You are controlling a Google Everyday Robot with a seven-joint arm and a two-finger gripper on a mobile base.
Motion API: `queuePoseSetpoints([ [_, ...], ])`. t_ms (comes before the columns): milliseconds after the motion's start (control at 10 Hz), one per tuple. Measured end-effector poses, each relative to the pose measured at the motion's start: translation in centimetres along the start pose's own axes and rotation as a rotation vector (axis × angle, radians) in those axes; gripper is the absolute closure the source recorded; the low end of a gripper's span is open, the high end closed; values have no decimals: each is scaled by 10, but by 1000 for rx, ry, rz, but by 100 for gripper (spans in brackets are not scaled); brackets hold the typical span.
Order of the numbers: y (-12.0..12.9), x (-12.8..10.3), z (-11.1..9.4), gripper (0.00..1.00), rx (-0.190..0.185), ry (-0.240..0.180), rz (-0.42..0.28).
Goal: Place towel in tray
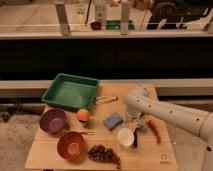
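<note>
The green tray (pixel 70 92) sits at the table's back left, with nothing in it. My white arm reaches in from the right, and my gripper (pixel 134 131) points down at the table just behind and right of the white cup (pixel 125 137). A small pale grey patch, apparently the towel (pixel 142 127), lies right beside the gripper, between it and a red pepper (pixel 154 131). I cannot tell whether the gripper touches it. The tray is well to the left of the gripper, past the blue folded pad (pixel 113 120).
A purple bowl (pixel 52 120), an orange bowl (pixel 71 145), an orange fruit (pixel 83 115) and dark grapes (pixel 104 153) fill the front left. A thin utensil (pixel 106 99) lies right of the tray. The wooden table (pixel 45 157) ends close in front.
</note>
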Motion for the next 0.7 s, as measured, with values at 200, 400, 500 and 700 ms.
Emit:
queuePoseSetpoints([
  [200,0,1,-1,97,1,0,0],
  [400,0,5,-1,100,2,5,4],
  [500,1,4,-1,100,1,2,4],
  [700,1,3,-1,100,0,1,3],
])
